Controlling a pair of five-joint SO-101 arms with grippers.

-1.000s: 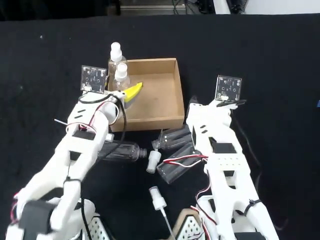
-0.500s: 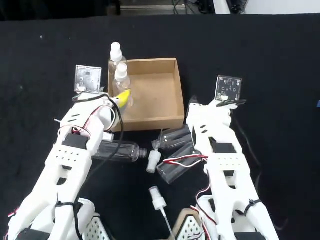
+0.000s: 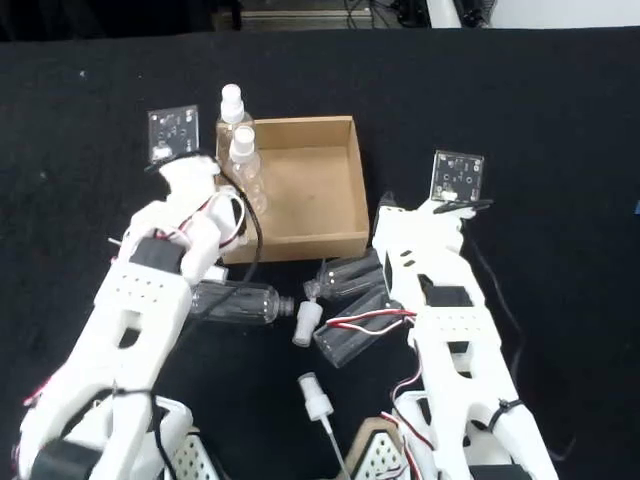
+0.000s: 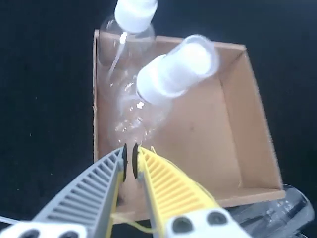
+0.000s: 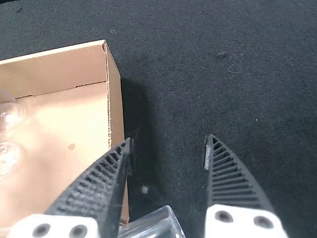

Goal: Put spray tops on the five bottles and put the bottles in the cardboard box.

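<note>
Standing bottle: capped, upright in the cardboard box at its left wall, looks done.
Left tool: nearly pinched shut, empty, right beside it.
Right tool: partly open, empty, over counter by the box.
Lying bottle: uncapped on the counter, needs a spray top imo.

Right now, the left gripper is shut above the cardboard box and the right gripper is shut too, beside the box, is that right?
Not quite. The right gripper is open: the right wrist view shows its jaws partly open over the black table beside the cardboard box. The left gripper is indeed shut above the box.
</note>
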